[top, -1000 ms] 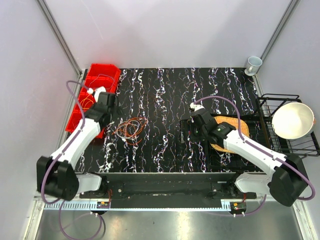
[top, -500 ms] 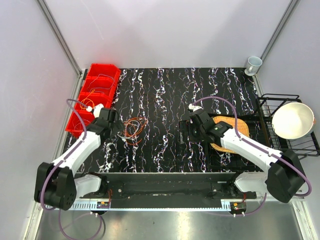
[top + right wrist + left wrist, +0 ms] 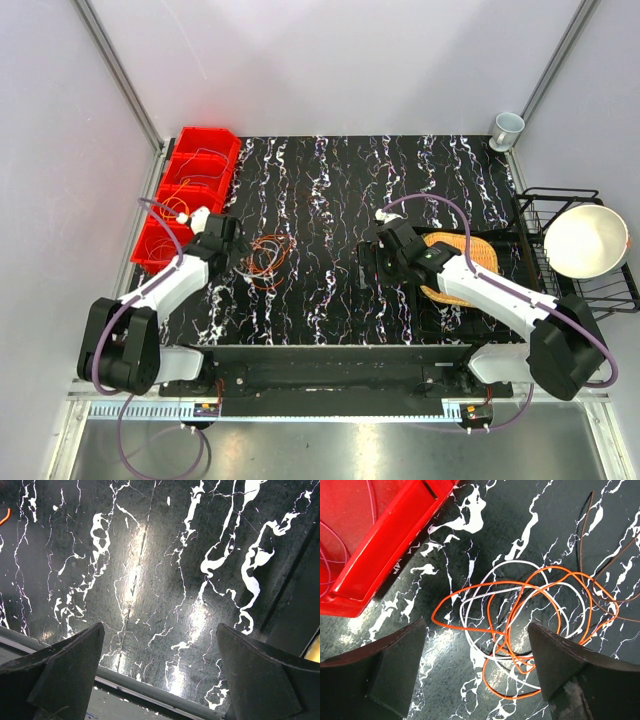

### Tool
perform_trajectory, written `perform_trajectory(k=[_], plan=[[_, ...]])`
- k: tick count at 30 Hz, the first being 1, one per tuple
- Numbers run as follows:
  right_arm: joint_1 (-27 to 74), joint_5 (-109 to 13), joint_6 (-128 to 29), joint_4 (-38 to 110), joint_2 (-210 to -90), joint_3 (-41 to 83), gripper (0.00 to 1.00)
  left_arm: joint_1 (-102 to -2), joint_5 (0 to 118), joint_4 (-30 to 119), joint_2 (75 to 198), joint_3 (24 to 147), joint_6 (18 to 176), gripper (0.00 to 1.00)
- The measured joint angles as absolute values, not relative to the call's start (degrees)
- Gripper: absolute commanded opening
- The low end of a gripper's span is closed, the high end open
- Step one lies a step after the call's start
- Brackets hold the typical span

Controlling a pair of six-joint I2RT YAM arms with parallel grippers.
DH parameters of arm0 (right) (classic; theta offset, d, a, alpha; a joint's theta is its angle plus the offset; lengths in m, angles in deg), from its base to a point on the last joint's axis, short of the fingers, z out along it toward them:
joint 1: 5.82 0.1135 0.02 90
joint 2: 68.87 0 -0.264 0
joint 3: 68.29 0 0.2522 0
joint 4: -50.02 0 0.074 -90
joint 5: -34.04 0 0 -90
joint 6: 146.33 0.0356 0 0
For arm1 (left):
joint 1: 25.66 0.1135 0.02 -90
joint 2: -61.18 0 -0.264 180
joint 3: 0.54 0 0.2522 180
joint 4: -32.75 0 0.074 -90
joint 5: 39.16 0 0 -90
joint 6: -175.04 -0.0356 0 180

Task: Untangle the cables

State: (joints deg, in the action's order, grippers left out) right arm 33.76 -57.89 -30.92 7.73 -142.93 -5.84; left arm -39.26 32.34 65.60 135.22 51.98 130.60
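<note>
The cables (image 3: 265,257) lie in a loose tangle on the black marbled table, left of centre. In the left wrist view an orange cable (image 3: 530,615), a whitish cable (image 3: 485,605) and dark brown wires (image 3: 600,580) cross each other in loops. My left gripper (image 3: 238,258) is open just left of the tangle, its jaws wide apart over the loops' near edge (image 3: 477,662). My right gripper (image 3: 372,265) is open and empty over bare table near the front edge (image 3: 160,660). A thin pinkish wire (image 3: 335,545) lies in the red bin.
Red bins (image 3: 190,190) stand at the table's left edge, close behind my left gripper. A yellow woven mat (image 3: 462,262) lies right of centre. A black wire rack (image 3: 560,275) holds a white bowl (image 3: 585,240) at the right. A cup (image 3: 507,128) stands at the far right corner.
My left gripper has moved down at the edge of the cable tangle. My right gripper has stayed nearly still.
</note>
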Motion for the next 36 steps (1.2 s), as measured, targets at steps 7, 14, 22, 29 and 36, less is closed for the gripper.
perform_trajectory(k=[7, 14, 22, 29, 36], plan=[[33.76, -58.02, -31.06, 7.70, -143.11, -5.84, 0.99, -39.26, 32.40, 64.07, 139.11, 51.98, 131.78, 0.40], [33.76, -58.02, -31.06, 7.70, -143.33, -5.84, 0.99, -39.20, 32.23, 64.22, 139.79, 52.62, 131.96, 0.00], [33.76, -58.04, -31.06, 7.68, -144.03, -5.82, 0.98, -40.95, 32.10, 69.90, 135.59, 64.92, 127.11, 0.00], [33.76, -57.98, -31.12, 7.68, -144.18, -5.80, 0.98, -47.09, 43.90, 69.03, 127.50, 83.24, 117.12, 0.00], [33.76, -55.62, -30.38, 8.42, -136.49, -5.91, 1.00, -49.16, 58.41, 66.80, 114.74, 81.82, 111.33, 0.00]])
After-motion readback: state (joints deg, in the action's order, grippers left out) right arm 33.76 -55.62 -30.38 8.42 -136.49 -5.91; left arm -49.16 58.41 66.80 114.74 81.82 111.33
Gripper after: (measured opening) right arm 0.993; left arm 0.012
